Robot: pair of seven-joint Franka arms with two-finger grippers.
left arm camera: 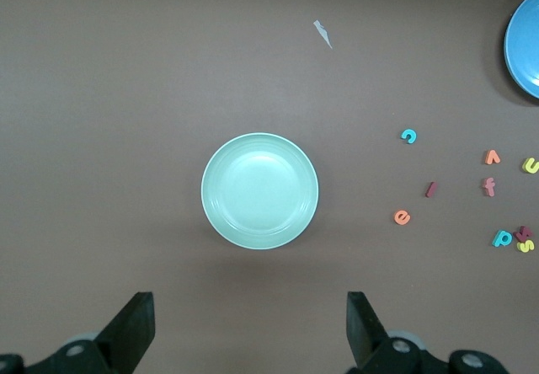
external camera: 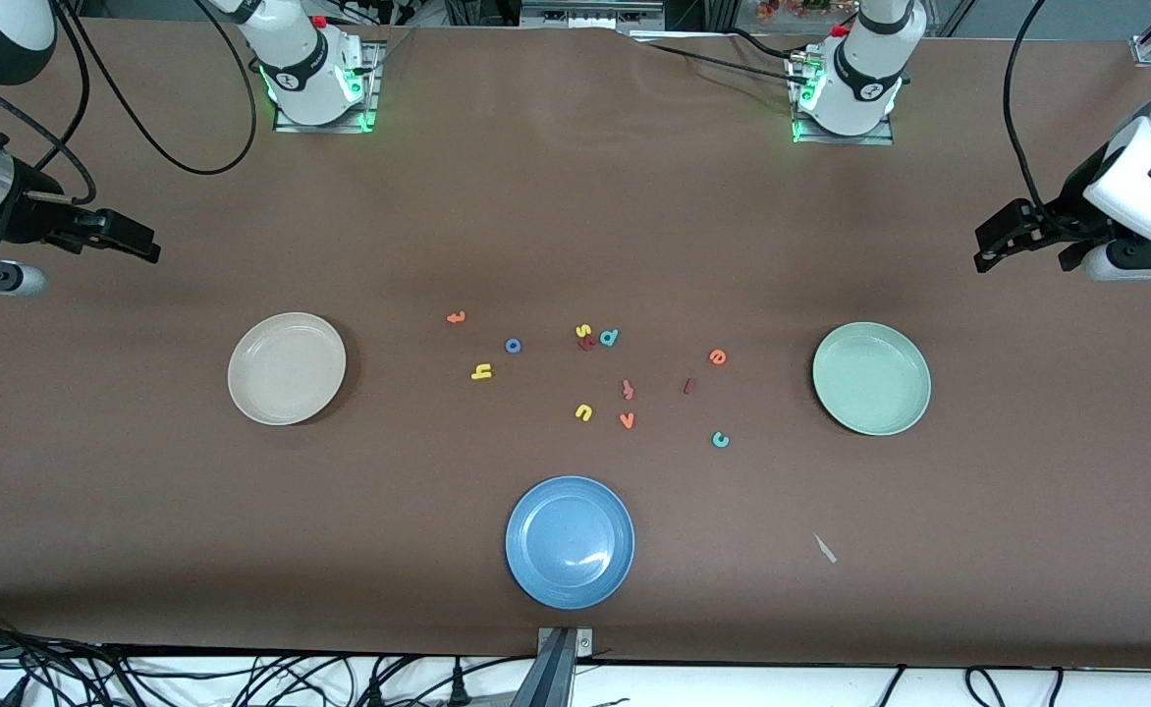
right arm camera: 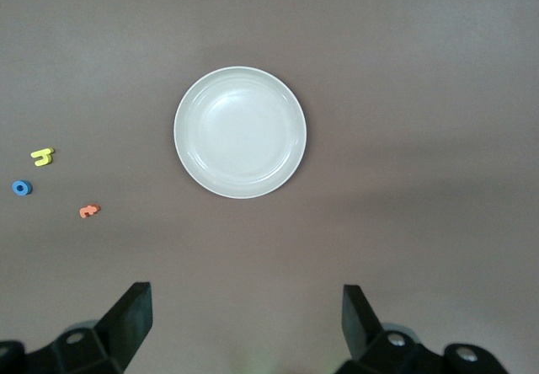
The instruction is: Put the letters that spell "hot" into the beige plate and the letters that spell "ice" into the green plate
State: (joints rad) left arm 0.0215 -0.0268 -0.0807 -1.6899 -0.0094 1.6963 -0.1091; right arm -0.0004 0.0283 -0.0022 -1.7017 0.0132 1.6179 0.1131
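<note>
Letters for both words lie loose on the brown table between two plates, none in a plate yet. The yellow "h" [external camera: 481, 371] and blue "o" sit toward the beige plate [external camera: 251, 393], which is bare; the pinkish "t" lies mid-table. The orange "e" [external camera: 717, 357], dark red "i" [external camera: 689, 386] and teal "c" [external camera: 721, 440] sit toward the green plate [external camera: 836, 398], also bare.

Both arms wait up high at the table's ends. The right gripper [external camera: 129, 241] hangs over the table's edge near the beige plate, fingers spread wide, nothing between them. The left gripper [external camera: 1003, 241] hangs out past the green plate, equally wide and empty.

What worries me is the mix-up risk. A yellow "u" [external camera: 583, 412], an orange "v" [external camera: 627, 420] and a teal "d" [external camera: 609, 338] share colours with the wanted letters, so a grab by colour could fetch the wrong one. The "d" is packed against a yellow "m" [external camera: 582, 332] and a dark red piece, a cluster best left alone. These letters look tiny and flat, so wide fingers coming down slightly off could pinch air or flick one away. The blue plate [external camera: 536, 579], nearest the front camera, is a decoy, and a pale scrap [external camera: 824, 548] lies near it.
</note>
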